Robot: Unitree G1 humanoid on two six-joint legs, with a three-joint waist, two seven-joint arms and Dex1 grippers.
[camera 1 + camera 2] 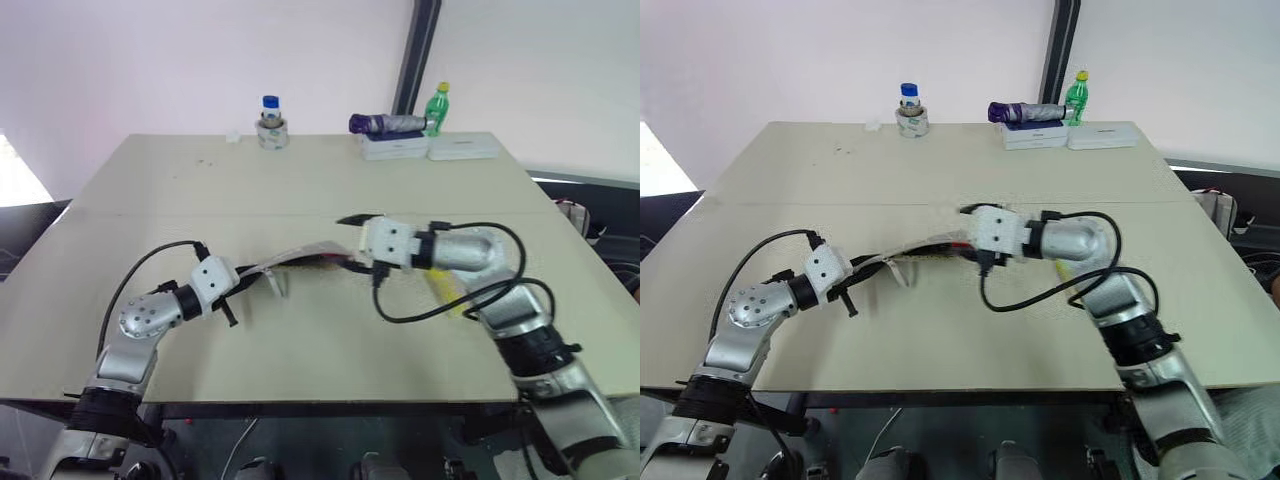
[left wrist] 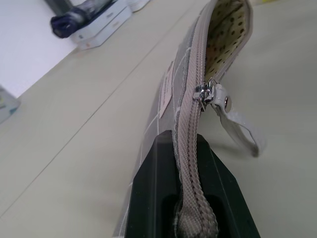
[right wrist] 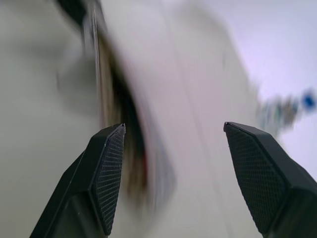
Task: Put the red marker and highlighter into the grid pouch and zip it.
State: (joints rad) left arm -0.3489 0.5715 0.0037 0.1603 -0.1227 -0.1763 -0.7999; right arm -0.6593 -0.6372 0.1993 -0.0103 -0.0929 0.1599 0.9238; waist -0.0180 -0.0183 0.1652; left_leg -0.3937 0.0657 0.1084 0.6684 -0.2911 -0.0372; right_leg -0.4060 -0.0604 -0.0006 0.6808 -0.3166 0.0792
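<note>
Grid pouch (image 2: 171, 94) pinched at closed zipper end by left fingers (image 2: 148, 198), held off worktop (image 1: 300, 340). Right fingers (image 3: 109, 173) spread, empty, beside pouch's open mouth; red glimpse inside, likely red marker. Highlighter (image 1: 445, 290) right of pouch, next pick. Long axis level, mouth rightward.

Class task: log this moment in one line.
left gripper: shut on pouch | right gripper: open | highlighter: on table
</note>
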